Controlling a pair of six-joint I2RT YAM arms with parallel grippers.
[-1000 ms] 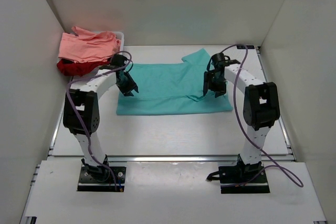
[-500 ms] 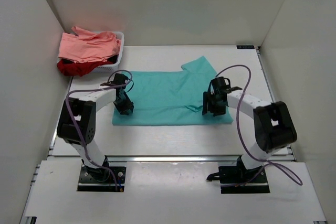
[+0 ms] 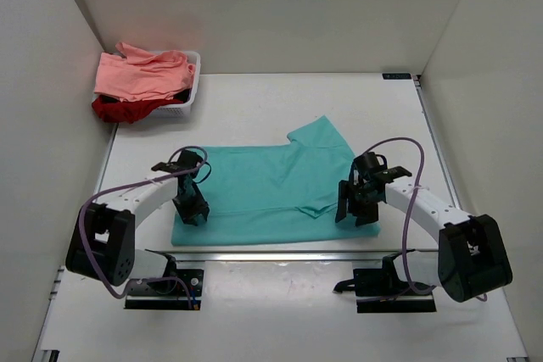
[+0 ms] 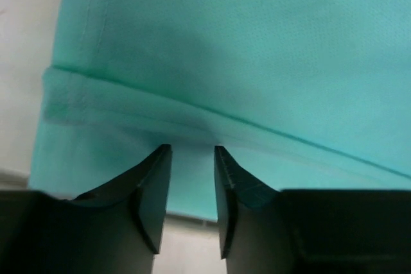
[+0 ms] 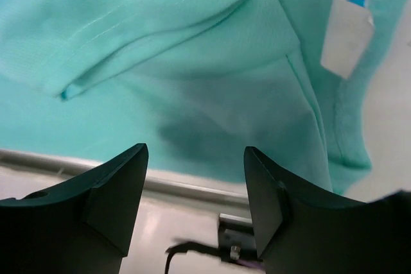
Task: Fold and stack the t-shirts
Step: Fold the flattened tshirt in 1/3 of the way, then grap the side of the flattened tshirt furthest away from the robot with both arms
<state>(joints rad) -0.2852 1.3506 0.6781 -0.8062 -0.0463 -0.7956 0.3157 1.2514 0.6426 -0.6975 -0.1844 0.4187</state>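
A white plastic basket [image 3: 193,89] sits in the 10 o'clock corner of the surface [image 3: 254,108], well apart from both arms. A salmon pink t-shirt [image 3: 140,74] is heaped over it, and a dark red t-shirt [image 3: 114,110] spills from its 7 o'clock side. Nothing lies between the basket and the arms. Each arm trails a looped purple cable [image 3: 399,146].

The teal t-shirt [image 3: 263,188] is spread flat toward the 6 o'clock edge of the surface. Its near hem runs just beside the metal rail [image 3: 280,254] there, and one sleeve points to 1 o'clock.

The left end effector [image 3: 192,211] is over the shirt's 8 o'clock corner. In the left wrist view its fingers [image 4: 154,190] stand a narrow gap apart, and the left end effector [image 4: 191,152] has no cloth clamped between them. A stitched fold of the teal t-shirt [image 4: 257,43] runs across just past the tips. Whether the tips touch the cloth cannot be told.

The right end effector [image 3: 356,214] is over the shirt's 4 o'clock corner. In the right wrist view the right end effector [image 5: 196,152] is spread wide and holds nothing. The teal t-shirt [image 5: 192,113] lies below it with a folded sleeve at 11 o'clock. A white label [image 5: 347,33] with a blue corner shows at 2 o'clock.

The surface is plain white, and white walls [image 3: 280,14] close it in at the back and on both sides.
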